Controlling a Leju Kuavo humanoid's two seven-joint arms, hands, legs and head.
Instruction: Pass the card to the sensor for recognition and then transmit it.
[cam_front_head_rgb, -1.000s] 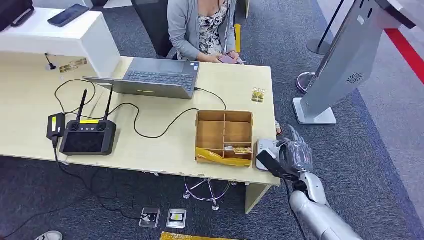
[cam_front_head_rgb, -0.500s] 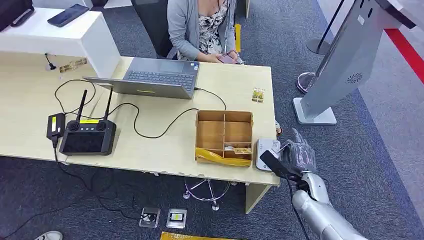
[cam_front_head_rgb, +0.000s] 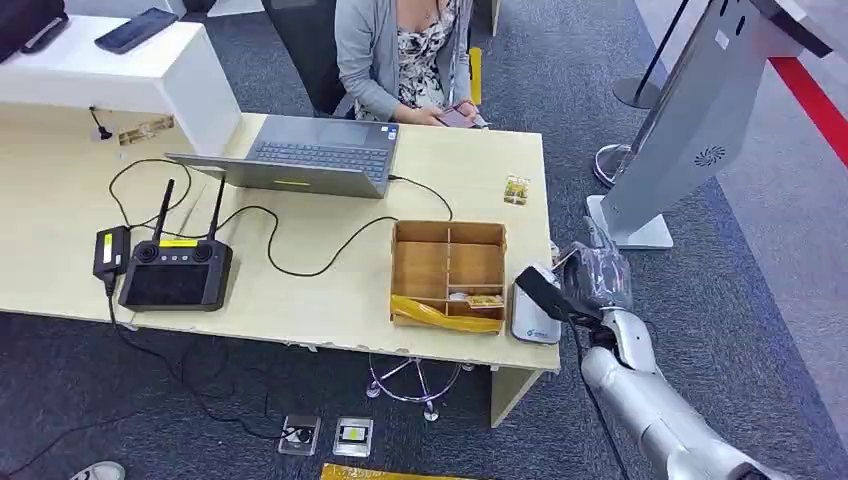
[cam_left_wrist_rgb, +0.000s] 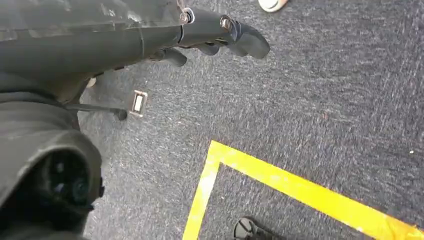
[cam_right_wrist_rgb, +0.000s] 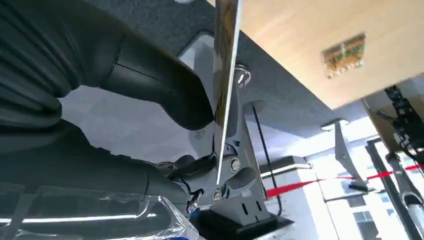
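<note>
From the head view, the right robot hand (cam_front_head_rgb: 592, 283) hangs just off the table (cam_front_head_rgb: 300, 300) edge, beside the white sensor (cam_front_head_rgb: 535, 312), which lies just beside the wooden divided box (cam_front_head_rgb: 449, 262). The card is hard to make out here against the fingers. Another card (cam_front_head_rgb: 516, 189) lies on the table beyond the box, well apart from the sensor.

In the left wrist view, the left robot hand (cam_left_wrist_rgb: 200, 40) hangs over grey carpet (cam_left_wrist_rgb: 310, 100), fingers loosely apart, holding nothing.

In the right wrist view, the right robot hand (cam_right_wrist_rgb: 165, 115) pinches the card (cam_right_wrist_rgb: 225, 75), seen edge-on, between thumb and fingers (cam_right_wrist_rgb: 220, 175).
</note>
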